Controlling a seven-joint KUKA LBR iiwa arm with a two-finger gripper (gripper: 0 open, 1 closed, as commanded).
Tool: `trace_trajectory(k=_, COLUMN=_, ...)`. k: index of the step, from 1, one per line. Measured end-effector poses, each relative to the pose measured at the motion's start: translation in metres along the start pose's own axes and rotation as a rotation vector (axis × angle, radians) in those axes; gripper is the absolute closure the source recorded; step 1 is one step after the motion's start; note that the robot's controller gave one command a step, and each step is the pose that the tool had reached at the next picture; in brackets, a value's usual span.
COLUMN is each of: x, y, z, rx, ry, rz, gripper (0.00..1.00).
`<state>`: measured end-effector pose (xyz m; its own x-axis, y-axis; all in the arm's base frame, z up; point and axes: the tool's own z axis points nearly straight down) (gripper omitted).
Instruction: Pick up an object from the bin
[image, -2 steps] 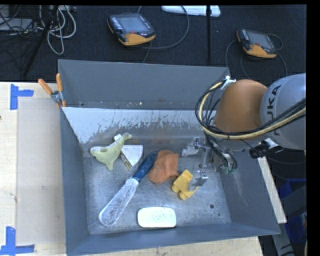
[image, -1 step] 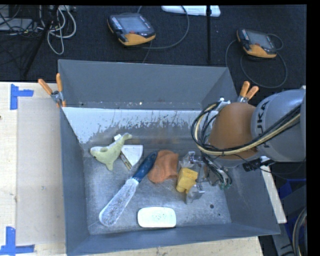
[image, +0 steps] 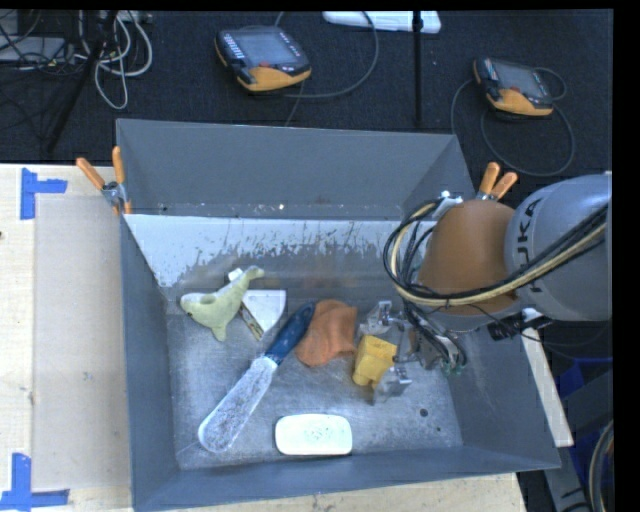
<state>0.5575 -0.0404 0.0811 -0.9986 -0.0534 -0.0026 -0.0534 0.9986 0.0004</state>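
Observation:
My gripper (image: 388, 350) is low in the right half of the bin, its metal fingers one above and one below a small yellow block (image: 374, 360). The block sits between the fingers, close to the bin floor. Just left of it lies an orange soft lump (image: 326, 333), touching or nearly touching the block. A brush with a blue handle and a clear speckled head (image: 252, 385) lies slanted to the left of the lump.
A white oval soap-like piece (image: 313, 434) lies near the front wall. A pale green toy figure (image: 220, 303) and a white wedge (image: 263, 307) lie at the back left. The arm with its orange cover and cables hangs over the bin's right side.

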Motion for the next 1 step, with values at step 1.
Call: trace_trajectory(k=1, x=-0.001, y=-0.0006, z=0.0055, rx=0.0, ry=0.0, rz=0.001, gripper=0.0)
